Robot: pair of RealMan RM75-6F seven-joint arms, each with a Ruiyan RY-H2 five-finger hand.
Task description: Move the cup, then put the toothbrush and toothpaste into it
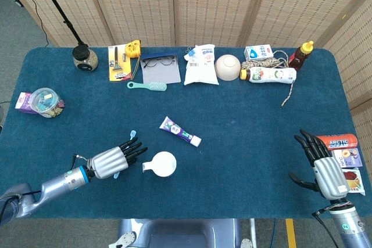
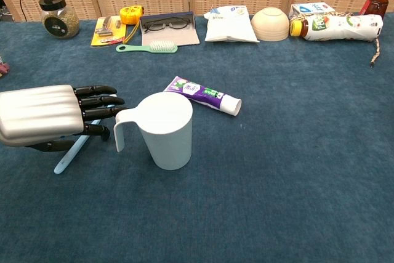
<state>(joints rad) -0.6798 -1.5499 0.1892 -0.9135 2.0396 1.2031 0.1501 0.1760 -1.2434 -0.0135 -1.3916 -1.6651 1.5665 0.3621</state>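
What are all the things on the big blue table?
cup: 1, white, near middle, upright
toothbrush: 1, light blue, under left hand
toothpaste: 1, purple and white, behind cup
comb brush: 1, green, back row
glasses: 1, dark, back row
bowl: 1, cream, upside down
bottle: 2, one brown, one white, yellow caps
jar: 1, dark lid, back left
left hand: fingers spread, beside cup handle
right hand: empty, near right edge

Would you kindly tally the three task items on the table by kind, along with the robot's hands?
Cup: 1
Toothbrush: 1
Toothpaste: 1
Hands: 2, left hand and right hand
Total: 5
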